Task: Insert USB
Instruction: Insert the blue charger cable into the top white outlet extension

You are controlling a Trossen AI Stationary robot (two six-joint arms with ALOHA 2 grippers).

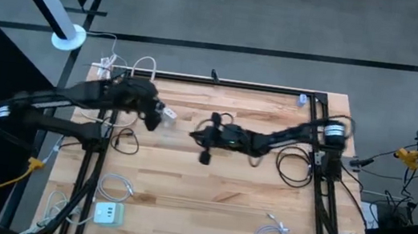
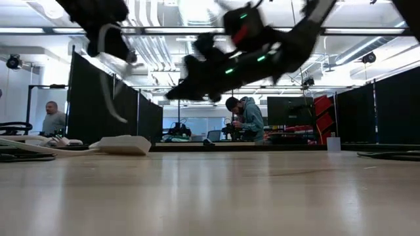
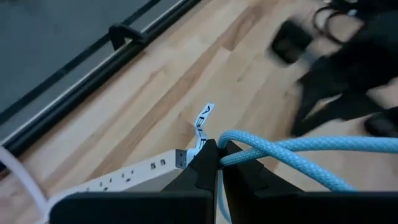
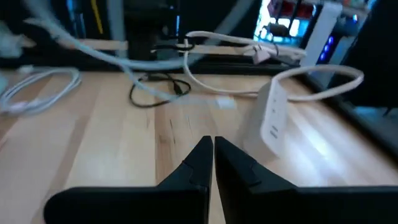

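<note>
**Now the cable is held, the plug not yet in**

The left gripper (image 3: 216, 157) pinches the blue cable (image 3: 298, 149) above the white power strip (image 3: 130, 173), at ten o'clock on the table (image 1: 213, 206). The right gripper (image 4: 210, 155) is closed and empty. Next, I think, the plug must be lined up with a port.

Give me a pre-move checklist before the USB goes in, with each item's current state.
1. Left gripper shut on the light blue cable: ok.
2. USB plug tip visible and lined up: cannot tell, the fingers hide the cable's end.
3. White power strip in view of the left wrist camera, just past the fingertips: ok.
4. Right gripper shut and holding nothing: ok.
5. Right gripper steadying the white power strip: not ok, it sits beside the strip in the right wrist view and is not gripping it.
6. Both arms raised above the wooden table: ok.
</note>
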